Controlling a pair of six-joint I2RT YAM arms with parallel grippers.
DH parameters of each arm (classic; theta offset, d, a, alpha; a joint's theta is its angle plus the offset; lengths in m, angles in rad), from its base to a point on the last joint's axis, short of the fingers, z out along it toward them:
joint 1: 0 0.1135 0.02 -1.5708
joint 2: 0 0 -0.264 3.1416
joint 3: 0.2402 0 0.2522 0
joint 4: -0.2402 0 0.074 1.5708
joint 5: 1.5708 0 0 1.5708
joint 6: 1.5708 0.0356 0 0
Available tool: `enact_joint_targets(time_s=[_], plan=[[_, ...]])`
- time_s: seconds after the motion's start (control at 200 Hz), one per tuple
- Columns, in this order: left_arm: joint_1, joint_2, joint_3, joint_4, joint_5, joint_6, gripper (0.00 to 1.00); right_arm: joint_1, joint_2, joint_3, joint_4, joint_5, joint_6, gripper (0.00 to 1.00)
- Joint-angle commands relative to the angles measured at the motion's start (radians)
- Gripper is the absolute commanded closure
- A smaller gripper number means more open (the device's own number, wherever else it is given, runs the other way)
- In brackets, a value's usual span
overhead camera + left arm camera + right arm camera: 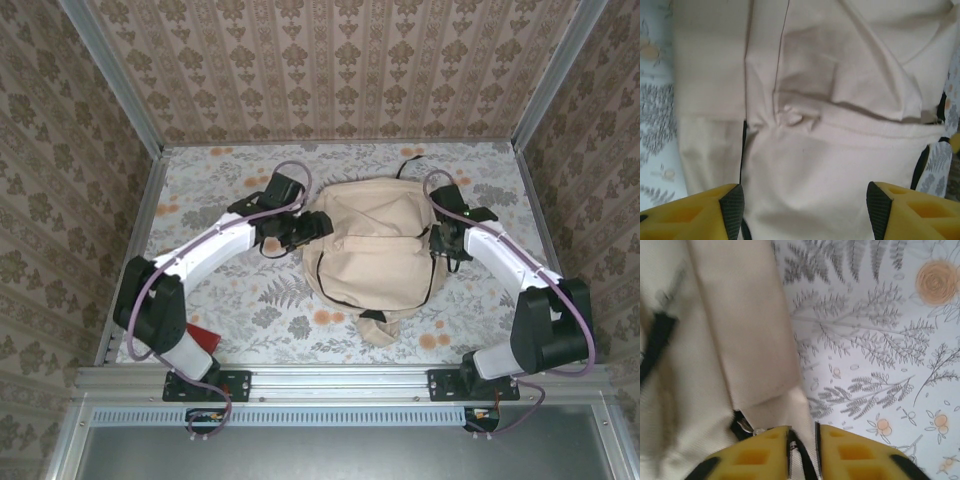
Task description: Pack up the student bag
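Observation:
The student bag (375,245), a cream fabric backpack with dark zipper lines, lies in the middle of the floral table. My left gripper (318,225) is at the bag's left side. In the left wrist view it (805,210) stands partly open over the bag's fabric (840,100), with nothing pinched. My right gripper (437,240) is at the bag's right edge. In the right wrist view its jaws (804,450) are parted by a narrow gap, with the bag's edge (715,340) and a black cord lying in that gap. A metal zipper pull (745,426) sits just left of the fingers.
A red object (200,340) lies by the left arm's base. The bag's black top loop (408,165) points to the far wall and a strap end (378,328) trails toward the near edge. Bare floral tabletop (880,365) lies to the bag's right.

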Motion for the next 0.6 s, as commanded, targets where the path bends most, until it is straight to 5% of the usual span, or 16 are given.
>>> enact_joint_targets(time_s=[0.0,0.095,0.34,0.595], plan=[[0.02,0.071,0.069,-0.012,-0.016,0.066,0.32,-0.001,-0.021,0.068,-0.002,-0.055,-0.017,0.45],[0.032,0.129,0.12,0.008,0.014,0.094,0.32,-0.003,-0.036,0.082,0.016,-0.108,-0.019,0.34],[0.035,0.261,0.225,0.041,0.101,0.138,0.38,-0.046,0.018,0.11,0.11,-0.377,0.025,0.33],[0.032,0.393,0.307,0.071,0.218,0.155,0.5,-0.061,0.15,0.151,0.094,-0.368,0.095,0.41]])
